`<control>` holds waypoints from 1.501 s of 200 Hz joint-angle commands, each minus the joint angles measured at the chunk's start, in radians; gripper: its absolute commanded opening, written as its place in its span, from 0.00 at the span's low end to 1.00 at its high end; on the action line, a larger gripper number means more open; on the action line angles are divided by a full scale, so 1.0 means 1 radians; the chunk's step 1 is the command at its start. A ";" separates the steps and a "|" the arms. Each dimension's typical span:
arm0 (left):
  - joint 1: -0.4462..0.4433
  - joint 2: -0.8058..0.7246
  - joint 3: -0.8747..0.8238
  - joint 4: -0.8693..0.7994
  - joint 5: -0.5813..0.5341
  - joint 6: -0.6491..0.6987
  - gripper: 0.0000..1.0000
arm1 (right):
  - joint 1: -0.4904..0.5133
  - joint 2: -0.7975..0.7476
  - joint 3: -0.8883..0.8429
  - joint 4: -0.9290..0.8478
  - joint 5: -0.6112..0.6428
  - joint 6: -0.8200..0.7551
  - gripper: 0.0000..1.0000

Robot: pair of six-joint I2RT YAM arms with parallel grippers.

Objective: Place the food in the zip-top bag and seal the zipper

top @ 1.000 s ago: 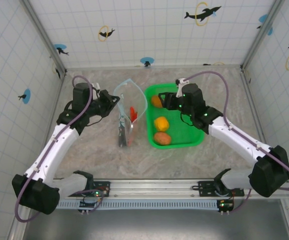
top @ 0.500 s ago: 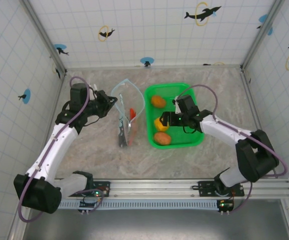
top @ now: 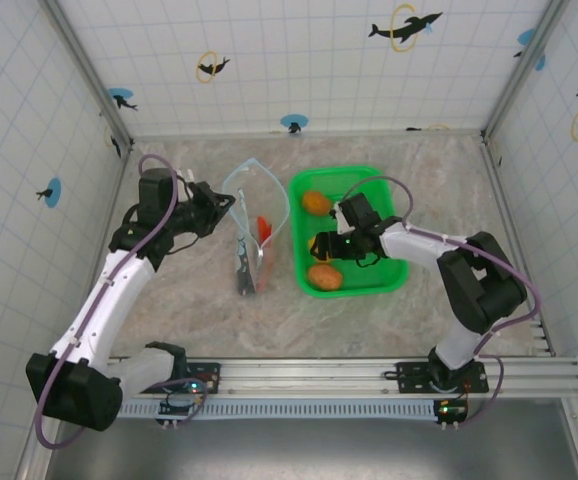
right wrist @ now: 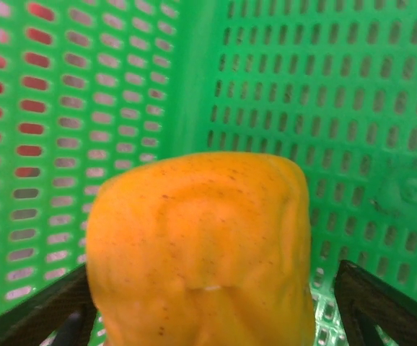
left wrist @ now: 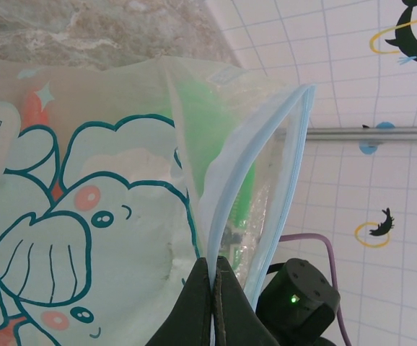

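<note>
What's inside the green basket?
Three toy foods sit in the green basket: one orange piece at the back, another orange piece in front, a yellow piece between the right fingers. The right arm covers part of the floor, so I can't see under it.

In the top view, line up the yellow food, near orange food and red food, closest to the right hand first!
1. yellow food, at the right hand.
2. near orange food, front of the basket.
3. red food, leftward, in the bag.
</note>
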 commanded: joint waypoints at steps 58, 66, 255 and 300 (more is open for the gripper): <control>-0.010 0.009 0.015 0.017 0.026 -0.002 0.00 | -0.036 -0.069 0.005 0.026 0.002 0.011 0.64; -0.017 0.014 0.023 0.018 0.023 -0.003 0.00 | -0.042 -0.095 -0.001 0.024 0.011 0.010 0.63; -0.100 0.062 0.109 0.024 0.001 -0.034 0.00 | 0.243 -0.154 0.485 -0.070 0.176 -0.065 0.59; -0.101 0.059 0.122 0.027 0.006 -0.037 0.00 | 0.307 -0.097 0.391 -0.055 0.280 -0.044 0.59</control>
